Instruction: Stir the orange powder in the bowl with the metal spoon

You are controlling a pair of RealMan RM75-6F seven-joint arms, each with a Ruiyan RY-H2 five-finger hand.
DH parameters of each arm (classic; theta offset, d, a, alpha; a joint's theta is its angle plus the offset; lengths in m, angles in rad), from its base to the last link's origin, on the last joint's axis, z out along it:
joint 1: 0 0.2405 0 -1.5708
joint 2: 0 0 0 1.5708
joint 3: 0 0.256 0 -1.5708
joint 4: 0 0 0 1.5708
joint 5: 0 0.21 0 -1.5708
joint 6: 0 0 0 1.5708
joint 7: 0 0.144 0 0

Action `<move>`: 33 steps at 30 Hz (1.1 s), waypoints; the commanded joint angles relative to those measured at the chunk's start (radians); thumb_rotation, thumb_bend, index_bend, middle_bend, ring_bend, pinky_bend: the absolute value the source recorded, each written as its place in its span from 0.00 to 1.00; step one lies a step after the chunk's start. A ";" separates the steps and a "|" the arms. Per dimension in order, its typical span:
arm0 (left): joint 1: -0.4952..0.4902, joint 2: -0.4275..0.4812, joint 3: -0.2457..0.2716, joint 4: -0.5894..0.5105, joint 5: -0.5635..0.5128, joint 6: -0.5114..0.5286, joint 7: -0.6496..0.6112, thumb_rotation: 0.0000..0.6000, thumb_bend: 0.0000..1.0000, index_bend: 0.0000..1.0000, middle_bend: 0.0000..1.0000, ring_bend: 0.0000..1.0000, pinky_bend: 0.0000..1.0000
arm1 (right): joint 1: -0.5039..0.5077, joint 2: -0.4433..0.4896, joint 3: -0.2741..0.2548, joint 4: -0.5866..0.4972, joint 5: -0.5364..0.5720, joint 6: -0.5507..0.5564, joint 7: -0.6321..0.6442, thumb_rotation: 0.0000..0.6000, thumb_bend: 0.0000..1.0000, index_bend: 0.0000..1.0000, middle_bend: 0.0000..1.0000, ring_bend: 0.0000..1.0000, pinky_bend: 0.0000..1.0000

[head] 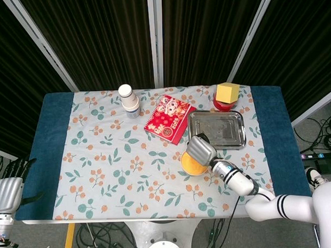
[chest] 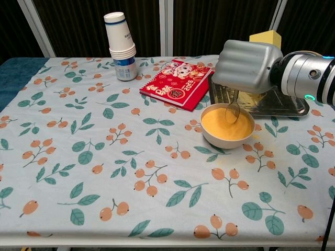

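Chest view: right hand (chest: 250,67) sits above the far right rim of the white bowl (chest: 226,137), fingers curled down around the handle of the metal spoon (chest: 233,111). Spoon hangs near vertical, its scoop dipped into the orange powder (chest: 224,124) toward the right side of the bowl. Powder fills the bowl nearly to the rim, surface mostly flat.

Bowl stands on the floral tablecloth (chest: 104,157), just in front of the steel tray (chest: 285,107) and just right of the near corner of the red booklet (chest: 175,83); whether bowl and booklet touch, can't tell. Yellow block (chest: 266,40) shows behind the hand, at the far right. Stack of paper cups (chest: 120,37) stands upright on a small bottle or can at the far left-centre, well apart from the bowl.

Head view: same layout. Right hand (head: 199,149) covers the bowl's (head: 190,166) upper right side, forearm running off toward the lower right. Tray (head: 217,130) is just beyond the hand. Yellow block (head: 227,92) sits on a red object at the far edge. Booklet (head: 169,118) lies tilted between the cup stack (head: 129,100) and the tray.

Left hand (head: 9,186) is off the table at the lower left edge of the frame, well apart from everything, holding nothing; fingers point up and look loosely spread.
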 commanded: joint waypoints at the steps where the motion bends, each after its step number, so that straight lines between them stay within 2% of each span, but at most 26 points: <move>1: -0.002 -0.001 -0.001 0.001 -0.001 -0.003 -0.002 1.00 0.10 0.17 0.12 0.07 0.10 | 0.003 -0.024 -0.009 0.032 -0.009 -0.011 -0.005 1.00 0.50 0.81 0.92 0.90 1.00; 13: 0.004 -0.001 0.002 0.002 -0.006 -0.005 -0.004 1.00 0.09 0.17 0.12 0.07 0.10 | -0.027 -0.092 0.008 0.053 -0.003 -0.005 0.102 1.00 0.51 0.83 0.92 0.91 1.00; 21: 0.002 0.002 0.001 -0.006 -0.004 -0.005 0.005 1.00 0.09 0.17 0.12 0.07 0.10 | -0.077 -0.096 0.059 0.041 0.039 0.034 0.269 1.00 0.54 0.84 0.93 0.92 1.00; 33: -0.001 0.017 -0.002 -0.033 -0.001 -0.002 0.028 1.00 0.09 0.17 0.12 0.07 0.10 | -0.094 -0.068 0.076 0.055 0.021 0.046 0.347 1.00 0.54 0.84 0.93 0.92 1.00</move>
